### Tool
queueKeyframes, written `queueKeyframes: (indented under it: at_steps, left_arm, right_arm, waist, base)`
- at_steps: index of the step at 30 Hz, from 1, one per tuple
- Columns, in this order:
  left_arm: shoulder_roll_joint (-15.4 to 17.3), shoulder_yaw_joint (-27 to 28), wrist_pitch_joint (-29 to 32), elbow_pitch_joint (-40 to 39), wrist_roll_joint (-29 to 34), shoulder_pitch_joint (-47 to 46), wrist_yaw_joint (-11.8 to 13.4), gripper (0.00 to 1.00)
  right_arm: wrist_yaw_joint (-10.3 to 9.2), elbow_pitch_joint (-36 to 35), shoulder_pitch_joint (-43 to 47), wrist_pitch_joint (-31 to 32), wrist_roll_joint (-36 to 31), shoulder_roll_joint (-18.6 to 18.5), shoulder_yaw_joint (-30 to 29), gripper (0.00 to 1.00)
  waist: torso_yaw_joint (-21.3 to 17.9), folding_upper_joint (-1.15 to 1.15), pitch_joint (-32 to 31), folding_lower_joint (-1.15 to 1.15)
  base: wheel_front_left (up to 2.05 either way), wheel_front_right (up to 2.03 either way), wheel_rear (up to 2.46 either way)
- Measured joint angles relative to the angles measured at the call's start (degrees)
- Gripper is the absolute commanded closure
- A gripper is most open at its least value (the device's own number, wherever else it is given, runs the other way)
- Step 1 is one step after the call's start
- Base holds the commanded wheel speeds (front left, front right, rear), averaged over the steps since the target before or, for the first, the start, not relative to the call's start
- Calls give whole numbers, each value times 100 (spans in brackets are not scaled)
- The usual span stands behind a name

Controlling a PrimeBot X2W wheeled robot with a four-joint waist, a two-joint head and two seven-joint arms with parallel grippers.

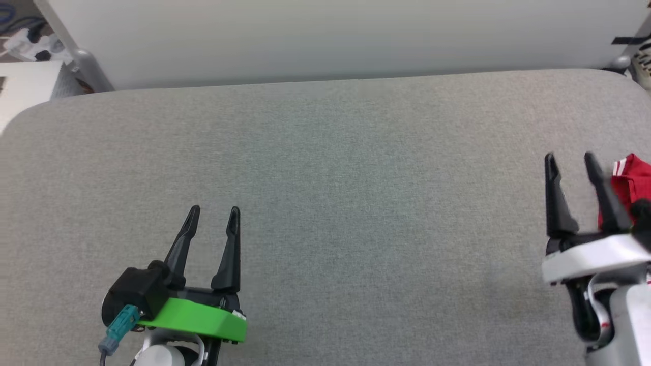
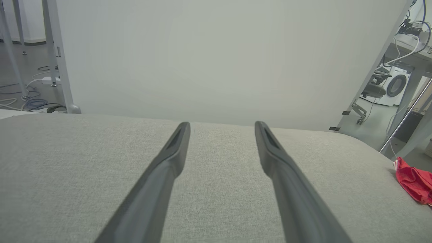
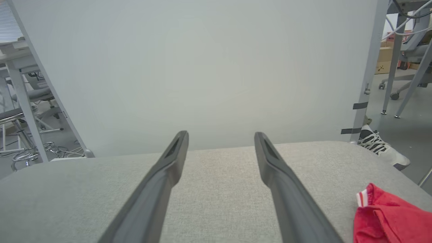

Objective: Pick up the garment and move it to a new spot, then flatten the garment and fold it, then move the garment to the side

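Note:
The red garment (image 1: pixel 632 183) lies bunched at the table's far right edge, a striped red-and-white trim showing at its top; most of it is cut off by the frame. It also appears as a red heap (image 3: pixel 388 217) at the lower right of the right wrist view and as a small red fold (image 2: pixel 413 180) far right in the left wrist view. My right gripper (image 1: pixel 569 160) hovers open just left of the garment, apart from it. My left gripper (image 1: pixel 214 212) stands open over bare table at the lower left.
The grey fabric-covered table (image 1: pixel 330 178) spreads across the view, with a white panel (image 1: pixel 330 35) standing behind its far edge. A person's white sneaker (image 3: pixel 383 148) rests on the floor beyond the table's right corner. Desks, chairs and cables surround the area.

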Motion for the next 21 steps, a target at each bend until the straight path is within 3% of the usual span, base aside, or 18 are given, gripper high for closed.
queueKeyframes:
  at_steps: [4,9,21]
  left_arm:
    - [-48,97,0,142,-36,142,0,0]
    - [-80,126,0,406,-36,291,0,0]
    - [-174,278,0,759,77,343,0,0]
  right_arm:
    - [0,-167,673,-109,14,459,-18,0]
    - [0,-210,1163,-169,-34,749,47,0]
    - [0,-157,1420,-208,-547,907,146,0]
  waist:
    - [188,0,-208,0]
    - [352,0,-410,0]
    - [438,0,-485,0]
  base:
    - [0,0,0]
    - [0,0,0]
    - [0,0,0]
